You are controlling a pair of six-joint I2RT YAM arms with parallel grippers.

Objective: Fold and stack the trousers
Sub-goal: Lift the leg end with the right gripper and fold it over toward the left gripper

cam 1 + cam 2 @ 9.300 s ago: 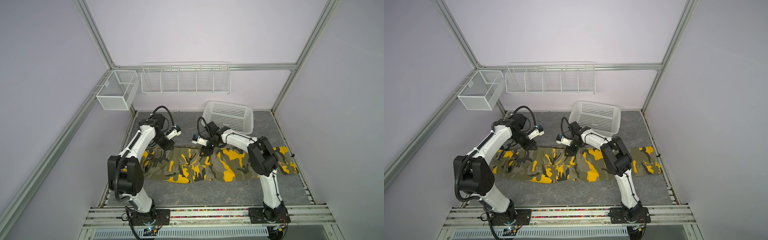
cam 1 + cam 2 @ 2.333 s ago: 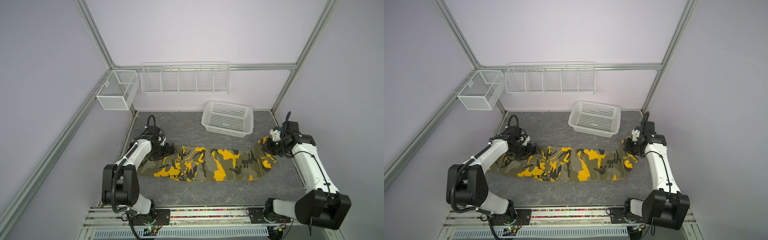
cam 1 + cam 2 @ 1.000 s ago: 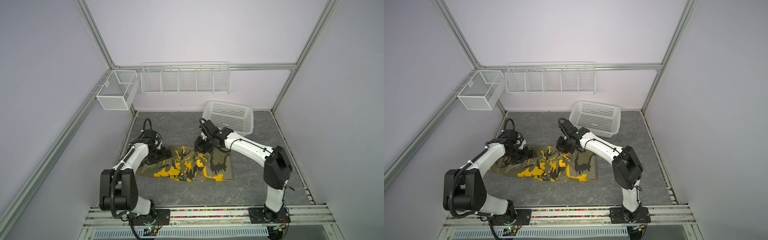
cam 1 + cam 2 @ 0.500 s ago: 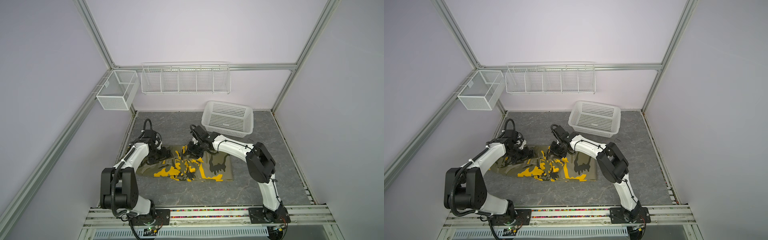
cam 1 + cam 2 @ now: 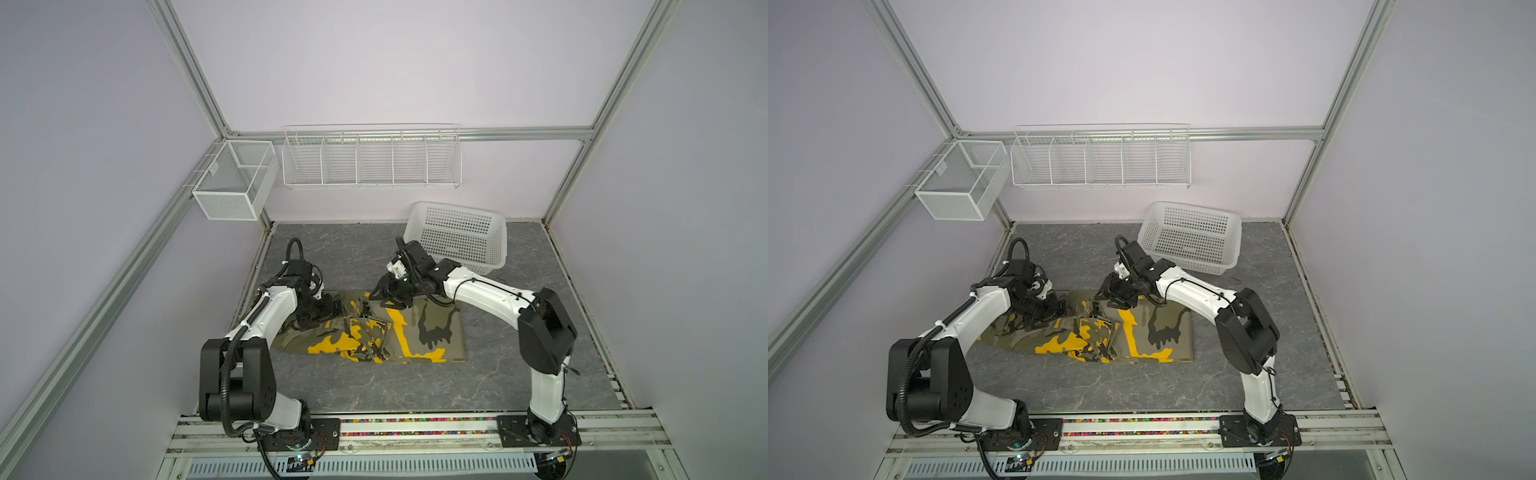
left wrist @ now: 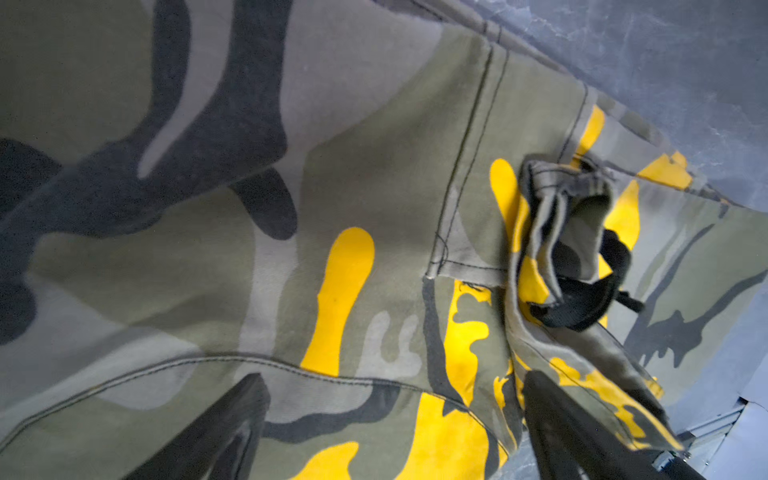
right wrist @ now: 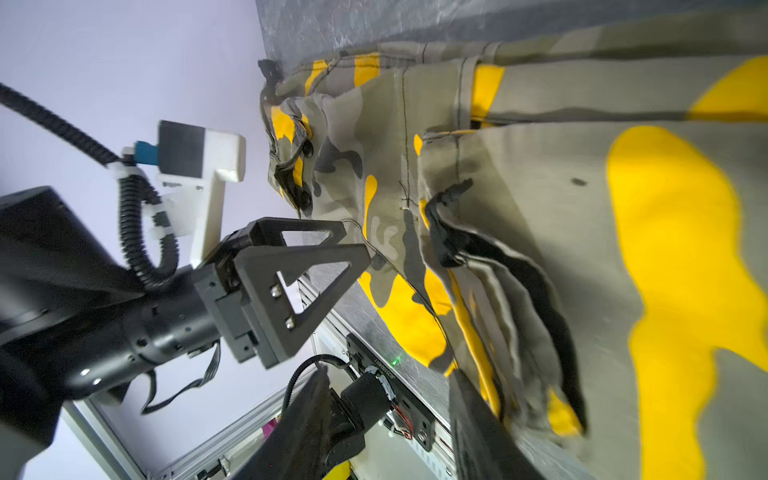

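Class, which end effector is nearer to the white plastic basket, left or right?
Right. The right end effector sits at the trousers' far edge, just before the basket; the left end effector is farther off, over the trousers' left end.

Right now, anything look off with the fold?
Yes. The trousers are folded over, but mid-garment a loose flap with a black strap is bunched and wrinkled instead of lying flat.
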